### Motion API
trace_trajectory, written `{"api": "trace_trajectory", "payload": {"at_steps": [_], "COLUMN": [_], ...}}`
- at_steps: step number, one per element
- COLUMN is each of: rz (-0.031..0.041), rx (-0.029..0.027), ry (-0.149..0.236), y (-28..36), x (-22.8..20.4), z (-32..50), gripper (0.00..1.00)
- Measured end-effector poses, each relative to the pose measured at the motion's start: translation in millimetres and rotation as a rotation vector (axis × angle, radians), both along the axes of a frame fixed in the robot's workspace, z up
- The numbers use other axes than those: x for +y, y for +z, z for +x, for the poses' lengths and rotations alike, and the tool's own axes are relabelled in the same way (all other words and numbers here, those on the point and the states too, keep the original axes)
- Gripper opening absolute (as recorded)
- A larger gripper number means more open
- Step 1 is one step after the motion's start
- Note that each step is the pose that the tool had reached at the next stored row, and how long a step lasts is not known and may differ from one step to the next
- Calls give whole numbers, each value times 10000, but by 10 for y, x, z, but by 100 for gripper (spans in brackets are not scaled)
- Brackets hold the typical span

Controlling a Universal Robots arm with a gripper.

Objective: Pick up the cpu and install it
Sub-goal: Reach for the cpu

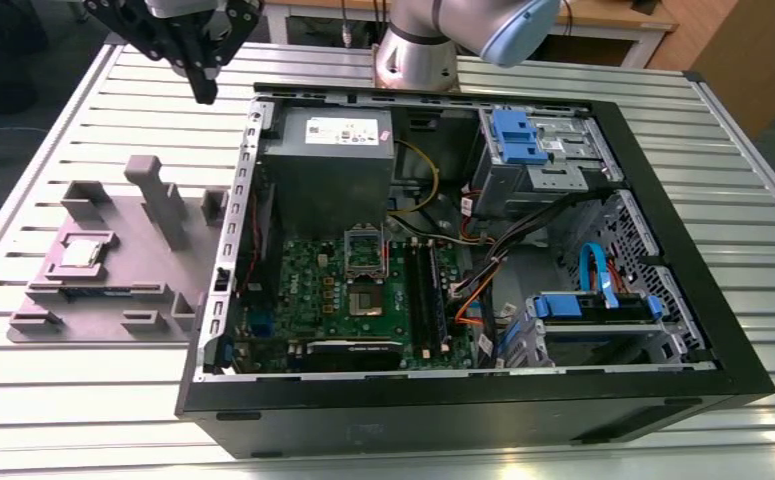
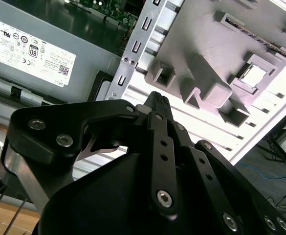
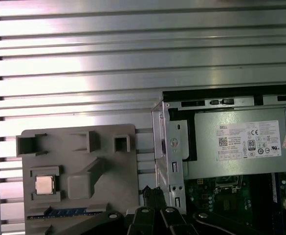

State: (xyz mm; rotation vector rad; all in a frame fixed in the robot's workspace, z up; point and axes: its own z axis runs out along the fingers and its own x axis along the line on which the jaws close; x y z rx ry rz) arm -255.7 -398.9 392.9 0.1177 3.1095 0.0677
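The desk is ribbed bare metal with a brushed, bright sheen. On it, the grey holder looks like matt plastic, faintly rough, and the cpu has a smooth silvery-white metal top that catches the light. The gripper is matt black with shiny steel screw heads in the second wrist view. The computer case wears a dull black finish outside and bare grey sheet metal inside. The power supply is matt grey metal carrying a white paper label. The drive clips are glossy blue plastic.
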Motion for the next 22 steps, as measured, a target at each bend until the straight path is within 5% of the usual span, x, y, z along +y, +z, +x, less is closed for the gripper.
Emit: {"api": "trace_trajectory", "payload": {"at_steps": [22], "rz": [1], "rx": [-3], "ry": [0], "y": [-1], "x": [0], "z": [-272], "gripper": [11]}}
